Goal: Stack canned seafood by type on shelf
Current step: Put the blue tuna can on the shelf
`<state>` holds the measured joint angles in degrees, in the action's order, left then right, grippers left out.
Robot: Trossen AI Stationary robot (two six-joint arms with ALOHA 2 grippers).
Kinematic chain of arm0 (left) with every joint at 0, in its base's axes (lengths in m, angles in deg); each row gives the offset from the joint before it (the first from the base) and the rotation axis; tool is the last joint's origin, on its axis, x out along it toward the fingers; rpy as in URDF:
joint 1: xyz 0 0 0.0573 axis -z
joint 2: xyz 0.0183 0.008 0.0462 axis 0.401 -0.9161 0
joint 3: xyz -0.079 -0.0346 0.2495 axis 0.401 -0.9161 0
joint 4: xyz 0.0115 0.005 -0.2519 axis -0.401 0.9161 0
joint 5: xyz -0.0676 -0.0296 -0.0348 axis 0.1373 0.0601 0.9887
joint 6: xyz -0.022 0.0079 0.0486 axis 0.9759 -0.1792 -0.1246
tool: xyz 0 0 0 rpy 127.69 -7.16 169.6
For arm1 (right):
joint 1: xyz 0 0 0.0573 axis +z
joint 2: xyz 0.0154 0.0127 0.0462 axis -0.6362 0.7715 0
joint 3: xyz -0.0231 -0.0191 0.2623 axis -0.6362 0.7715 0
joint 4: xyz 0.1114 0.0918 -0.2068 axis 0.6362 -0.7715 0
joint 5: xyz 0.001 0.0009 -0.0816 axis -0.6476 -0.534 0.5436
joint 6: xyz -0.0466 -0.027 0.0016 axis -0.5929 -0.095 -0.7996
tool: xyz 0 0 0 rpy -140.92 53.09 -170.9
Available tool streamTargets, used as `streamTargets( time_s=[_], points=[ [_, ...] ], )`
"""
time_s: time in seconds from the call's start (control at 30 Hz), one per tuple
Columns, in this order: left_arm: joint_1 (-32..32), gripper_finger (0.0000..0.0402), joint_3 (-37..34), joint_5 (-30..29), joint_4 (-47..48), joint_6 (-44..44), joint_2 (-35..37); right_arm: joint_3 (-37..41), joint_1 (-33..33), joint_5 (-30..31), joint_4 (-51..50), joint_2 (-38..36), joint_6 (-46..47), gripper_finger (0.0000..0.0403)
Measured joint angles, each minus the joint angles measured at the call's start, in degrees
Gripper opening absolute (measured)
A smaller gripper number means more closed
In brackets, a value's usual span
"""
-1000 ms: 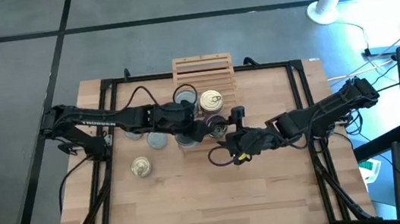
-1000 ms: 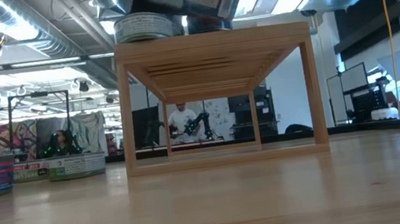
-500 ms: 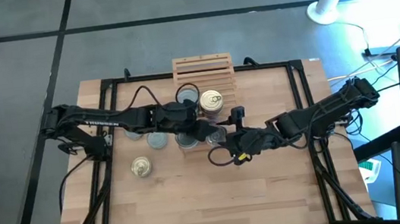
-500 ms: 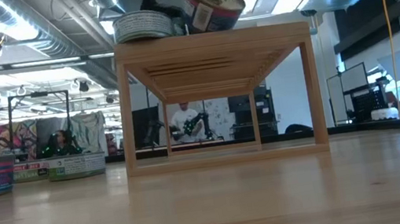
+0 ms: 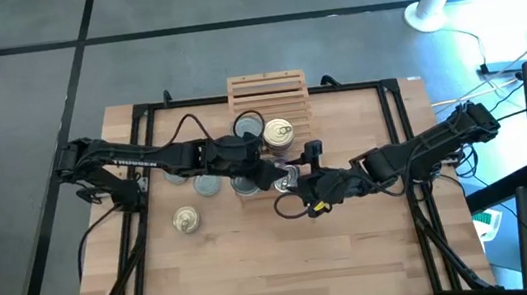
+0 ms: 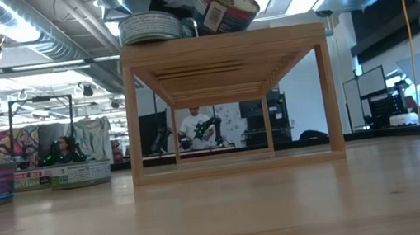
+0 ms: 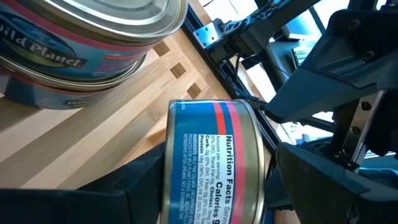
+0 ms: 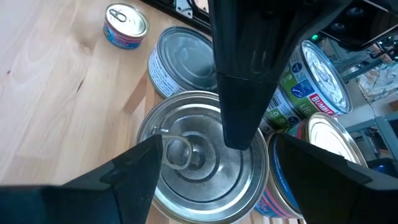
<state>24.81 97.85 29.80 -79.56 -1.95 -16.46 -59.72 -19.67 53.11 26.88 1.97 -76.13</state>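
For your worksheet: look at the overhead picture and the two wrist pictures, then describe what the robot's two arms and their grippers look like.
Both arms are dark, slender and jointed. The left arm carries pale lettering along one link and a looping black cable. The right arm shows a small yellow mark near its wrist. The left gripper and right gripper each have two broad, flat, matte black fingers.

bright even daylight, window glare, wrist views blurred close up.
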Motion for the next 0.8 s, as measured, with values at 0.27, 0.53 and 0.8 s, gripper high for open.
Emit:
streamTargets(
  time_s=[0.27,0.53,0.8],
  points=[
    [0.0,0.028,0.0,-0.1,0.0,0.0,0.2,0.0,0.0,0.1,0.0,0.0,1.1,0.0312],
    [0.0,0.028,0.0,-0.4,0.3,0.2,0.4,0.0,0.0,0.8,0.4,1.7,1.1,0.0312],
    [-0.1,0.028,0.0,-0.4,-0.2,0.1,0.7,0.0,-0.1,4.9,0.0,3.7,1.2,0.0312]
  ],
)
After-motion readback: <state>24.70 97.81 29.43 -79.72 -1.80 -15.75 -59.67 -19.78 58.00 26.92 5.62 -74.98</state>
